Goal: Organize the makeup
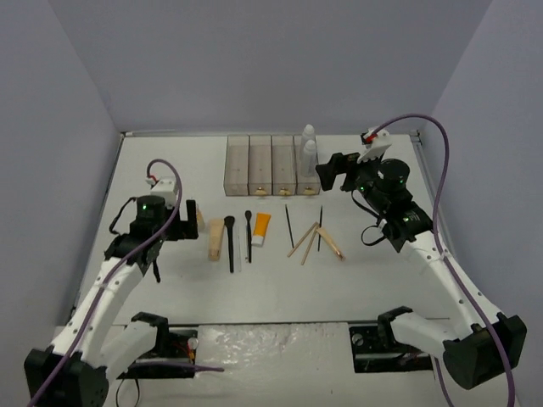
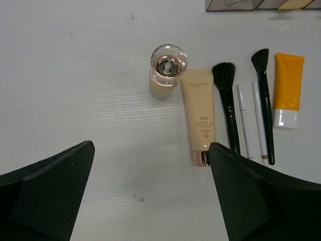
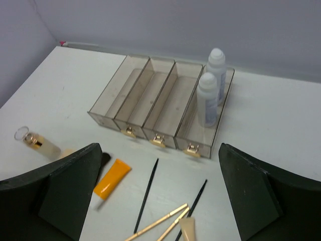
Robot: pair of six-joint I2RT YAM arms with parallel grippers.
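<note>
The makeup lies in a row in front of the clear smoky four-compartment box (image 1: 261, 165). In the left wrist view, from left: a beige bottle (image 2: 165, 70) standing upright, a beige tube (image 2: 199, 113), a black brush (image 2: 226, 100), two thin white pencils (image 2: 244, 120), a second brush (image 2: 264, 100) and an orange tube (image 2: 288, 90). Two black pencils (image 3: 148, 193), tan sticks (image 3: 155, 223) and a small beige tube (image 3: 188, 231) lie further right. Two white bottles (image 3: 207, 100) stand in the box's right compartment. My left gripper (image 2: 150, 150) is open above the table near the beige bottle. My right gripper (image 3: 159, 148) is open, raised over the pencils.
The box's other three compartments (image 3: 145, 95) hold nothing. Grey walls enclose the table (image 1: 170, 288) at the back and sides. Cables (image 1: 407, 123) loop from both wrists.
</note>
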